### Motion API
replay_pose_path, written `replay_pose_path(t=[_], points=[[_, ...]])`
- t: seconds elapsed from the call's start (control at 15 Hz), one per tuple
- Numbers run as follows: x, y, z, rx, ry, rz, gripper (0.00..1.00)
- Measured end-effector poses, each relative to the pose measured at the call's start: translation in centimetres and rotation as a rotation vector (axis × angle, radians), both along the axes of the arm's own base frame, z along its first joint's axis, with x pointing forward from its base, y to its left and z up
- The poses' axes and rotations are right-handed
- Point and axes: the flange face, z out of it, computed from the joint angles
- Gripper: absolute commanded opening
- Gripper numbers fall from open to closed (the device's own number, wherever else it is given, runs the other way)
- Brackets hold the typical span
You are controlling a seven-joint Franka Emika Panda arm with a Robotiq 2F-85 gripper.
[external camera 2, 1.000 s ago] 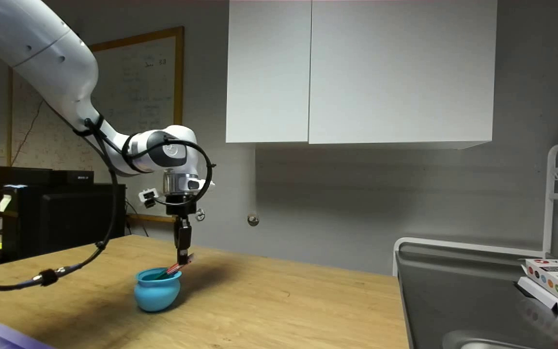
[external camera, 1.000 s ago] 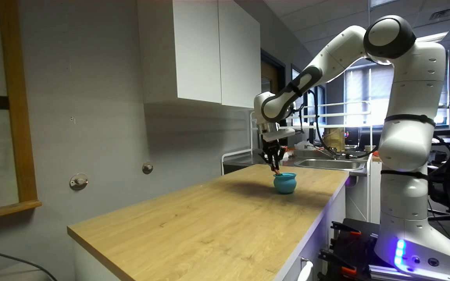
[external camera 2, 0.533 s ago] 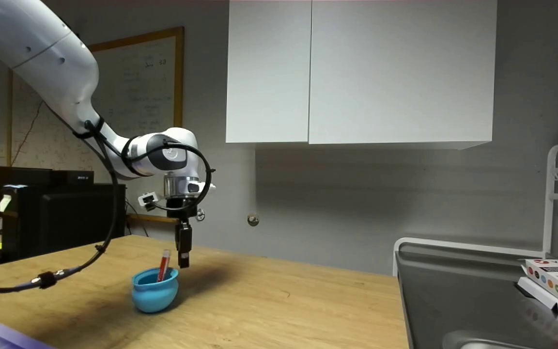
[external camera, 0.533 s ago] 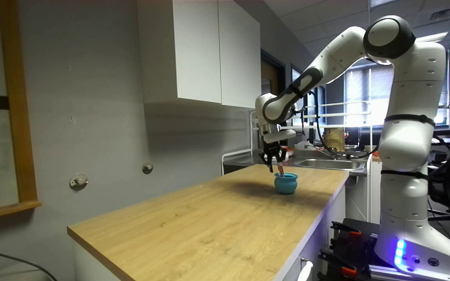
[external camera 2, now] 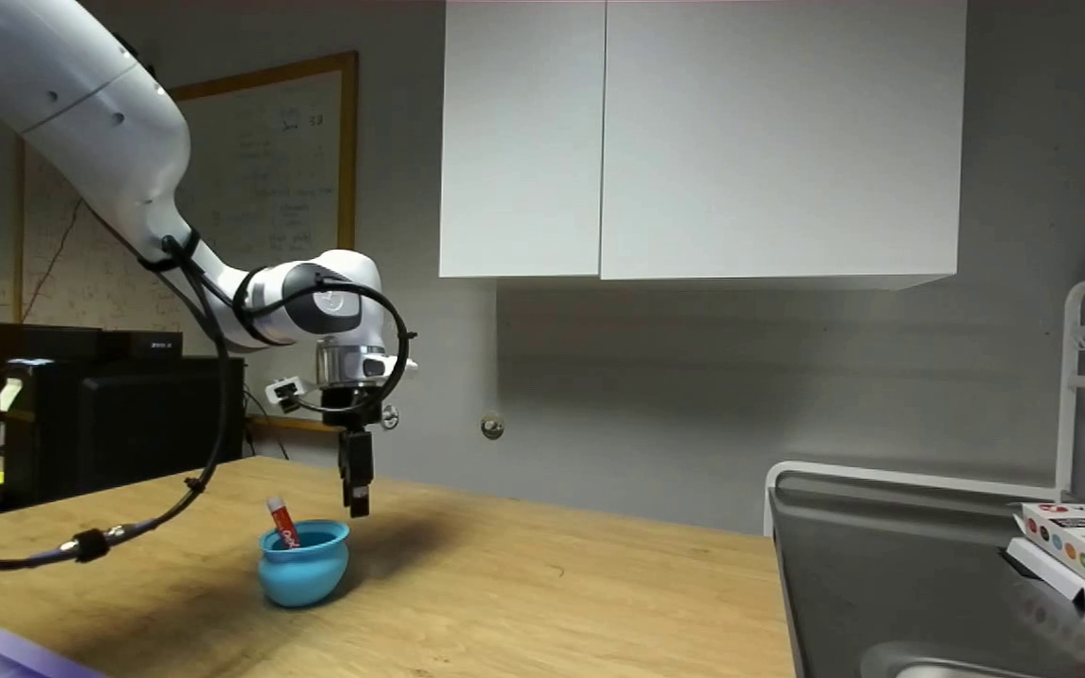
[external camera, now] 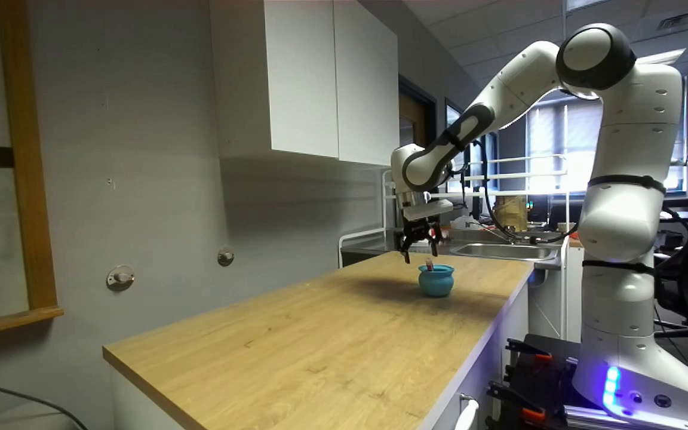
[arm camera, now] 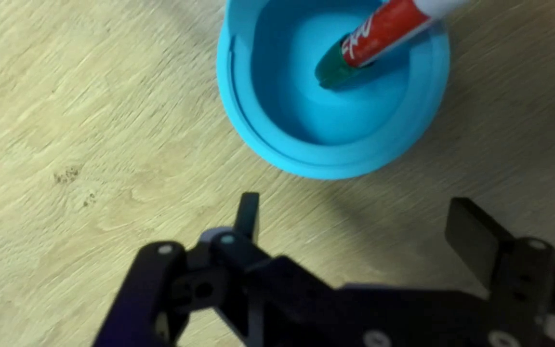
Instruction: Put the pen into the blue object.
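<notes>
The gripper (arm camera: 357,226) is hanging above the wooden countertop (arm camera: 113,144), its two fingers standing wide apart with bare countertop showing between them. Near it the blue pot (arm camera: 325,161) is sitting upright, and the pen (arm camera: 383,33) is leaning inside, green end down, white end poking above the rim. Farther out, in both exterior views, a white cabinet (external camera 2: 778,141) is hanging on the wall (external camera 2: 599,424).

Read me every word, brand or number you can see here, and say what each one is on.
"Expo", most likely: white lettering on the pen.
"VELC…", probably, the rest blurred: top of the white-and-red box.
Handwriting on the whiteboard: too faint to read.
Mark on the low black device: too small to read.
</notes>
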Motion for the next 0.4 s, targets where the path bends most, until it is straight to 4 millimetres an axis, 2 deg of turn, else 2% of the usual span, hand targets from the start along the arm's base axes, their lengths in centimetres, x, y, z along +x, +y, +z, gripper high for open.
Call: replay_pose_path(t=[0.4], points=[[-1.0,1.6,1.9,-0.004,-0.008,0.184,1.00]])
